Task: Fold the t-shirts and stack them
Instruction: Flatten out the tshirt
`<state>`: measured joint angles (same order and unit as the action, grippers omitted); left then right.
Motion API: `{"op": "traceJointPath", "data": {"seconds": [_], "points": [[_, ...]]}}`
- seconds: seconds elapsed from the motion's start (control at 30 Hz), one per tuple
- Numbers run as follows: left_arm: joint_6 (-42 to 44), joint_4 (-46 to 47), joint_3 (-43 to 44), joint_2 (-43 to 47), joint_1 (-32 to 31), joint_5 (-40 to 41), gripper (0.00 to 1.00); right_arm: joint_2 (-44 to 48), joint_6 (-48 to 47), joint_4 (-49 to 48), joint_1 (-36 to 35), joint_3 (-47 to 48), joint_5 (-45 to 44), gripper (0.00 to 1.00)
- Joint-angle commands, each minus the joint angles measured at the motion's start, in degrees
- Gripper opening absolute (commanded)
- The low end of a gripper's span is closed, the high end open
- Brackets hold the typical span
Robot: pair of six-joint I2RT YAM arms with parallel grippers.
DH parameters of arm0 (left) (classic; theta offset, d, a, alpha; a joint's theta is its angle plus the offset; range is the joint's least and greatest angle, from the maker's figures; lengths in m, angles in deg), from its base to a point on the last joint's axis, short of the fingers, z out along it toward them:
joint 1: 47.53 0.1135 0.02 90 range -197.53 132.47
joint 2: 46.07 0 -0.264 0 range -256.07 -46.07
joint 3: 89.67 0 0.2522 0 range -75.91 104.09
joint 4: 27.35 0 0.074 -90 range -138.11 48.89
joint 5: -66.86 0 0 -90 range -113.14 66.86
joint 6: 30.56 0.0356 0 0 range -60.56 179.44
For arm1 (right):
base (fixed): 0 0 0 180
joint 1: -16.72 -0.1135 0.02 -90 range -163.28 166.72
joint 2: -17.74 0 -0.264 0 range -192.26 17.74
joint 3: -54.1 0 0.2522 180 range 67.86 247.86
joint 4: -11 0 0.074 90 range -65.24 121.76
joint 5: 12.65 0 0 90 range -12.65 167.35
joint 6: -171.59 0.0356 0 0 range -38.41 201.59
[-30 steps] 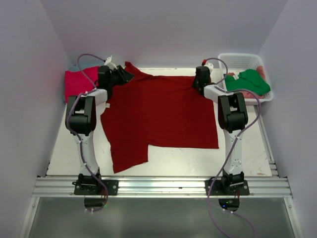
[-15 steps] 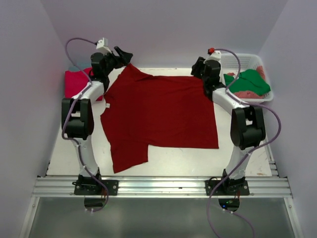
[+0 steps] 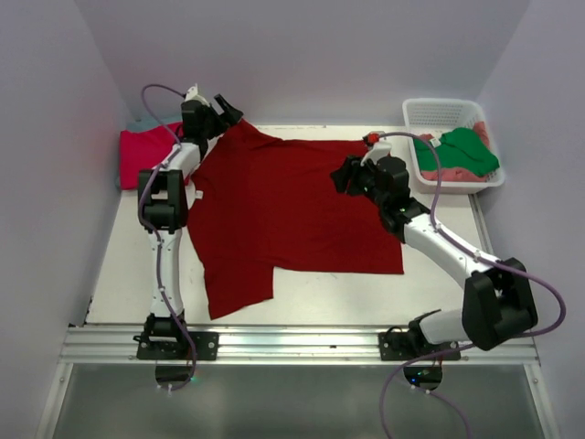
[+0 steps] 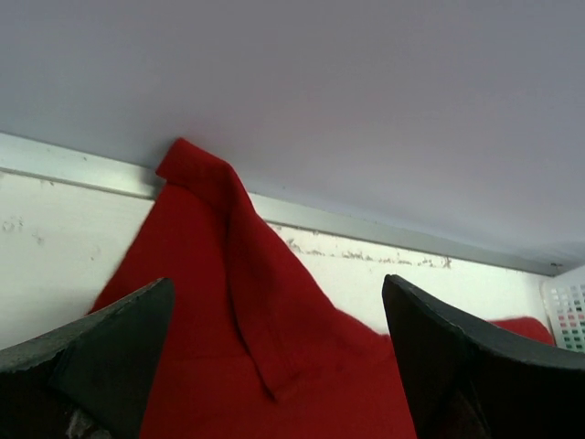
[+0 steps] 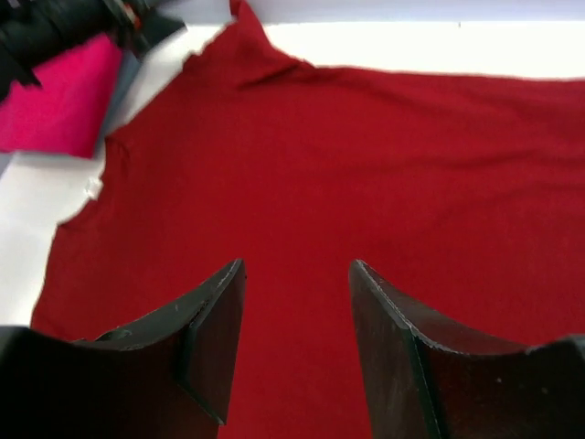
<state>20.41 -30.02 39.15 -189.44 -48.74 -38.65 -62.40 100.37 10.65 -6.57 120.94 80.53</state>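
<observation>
Now: both grippers open over the dark red shirt

Spread flat across the middle of the table (image 3: 119,265) lies the dark red t-shirt (image 3: 292,206), with 1 flap reaching toward the near-left edge and 1 narrow tip drawn out to the far-left, where it meets the rail at the foot of the back wall. The left gripper (image 3: 227,114) hangs over that tip with its jaws spread wide and nothing between them; in the left wrist view only red cloth and the white table show in the gap. The right gripper (image 3: 343,176) sits above the shirt's right half, angled toward the left, jaws parted about halfway and empty, with red fabric filling the space under them in its own camera.

At the far-left corner rests a folded magenta-pink t-shirt (image 3: 146,151), just beside the red tip. At the far right, the white basket (image 3: 439,110) holds a crumpled green t-shirt (image 3: 466,148) on top of a salmon-pink t-shirt (image 3: 452,171).
</observation>
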Motion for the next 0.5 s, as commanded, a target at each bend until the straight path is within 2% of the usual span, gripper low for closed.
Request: {"op": "traceJointPath", "data": {"seconds": [0.0,0.17,0.27,0.33,0.37,0.43,0.47], "points": [[-0.70,3.05,3.94,-0.68,0.69,3.90,1.00,4.81,-0.60,3.30,0.26,-4.29,2.79,0.54],[-1.49,3.77,5.96,-3.05,0.69,3.47,1.00,9.20,-0.33,6.62,0.09,-7.64,3.50,0.54],[-1.58,2.71,1.76,0.88,0.69,3.64,0.97,10.61,-0.42,9.71,-0.09,-7.64,3.41,0.54],[-2.54,7.43,-9.99,8.58,0.60,4.17,0.96,11.84,0.28,10.50,-0.18,-8.34,2.45,0.54],[-3.33,11.19,-19.17,11.77,0.51,4.43,0.96,12.37,0.72,11.11,-0.27,-8.34,1.84,0.54],[-5.70,12.37,-27.57,21.14,0.42,5.75,0.95,13.60,1.51,13.91,-0.35,-7.47,-0.52,0.54],[-6.49,13.42,-35.18,24.25,0.07,6.10,0.95,13.87,1.86,15.41,-0.44,-7.12,-1.67,0.54]]}}
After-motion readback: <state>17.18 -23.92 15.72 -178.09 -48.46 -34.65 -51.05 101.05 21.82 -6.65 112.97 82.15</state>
